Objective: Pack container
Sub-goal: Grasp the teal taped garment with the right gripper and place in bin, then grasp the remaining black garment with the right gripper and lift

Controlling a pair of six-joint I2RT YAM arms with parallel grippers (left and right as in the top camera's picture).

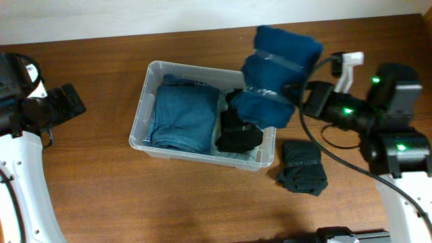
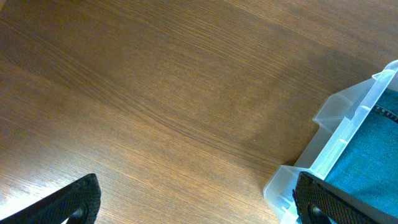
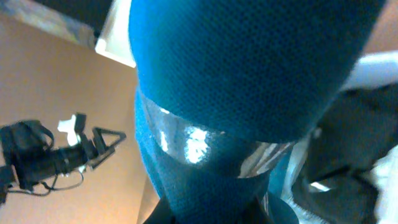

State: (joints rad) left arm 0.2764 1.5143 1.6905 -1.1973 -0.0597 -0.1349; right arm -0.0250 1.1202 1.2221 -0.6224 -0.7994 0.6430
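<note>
Brown worktop (image 1: 202,202) bears the container (image 1: 143,101) at centre, already holding blue cloth (image 1: 181,118) and a black item (image 1: 239,131). We clamp a taped blue bundle (image 1: 277,74) over it with our right end effector (image 1: 291,91). Our left end effector (image 1: 73,100) gapes idle, and a dark bundle (image 1: 302,167) remains outside.

The container (image 1: 144,101) sits on the counter (image 1: 101,189). Inside it, a folded cloth (image 1: 181,118) fills the left part and a garment (image 1: 237,133) lies in the right part, side by side. The right claw (image 1: 295,91), to the container's right, grips a bundle (image 1: 278,71) that hangs over the container's far right corner, above the garment. A second bundle (image 1: 302,167) lies on the counter just beside the container's near right corner. The left claw (image 1: 73,100) is to the container's left, well apart from it, over the counter.
</note>
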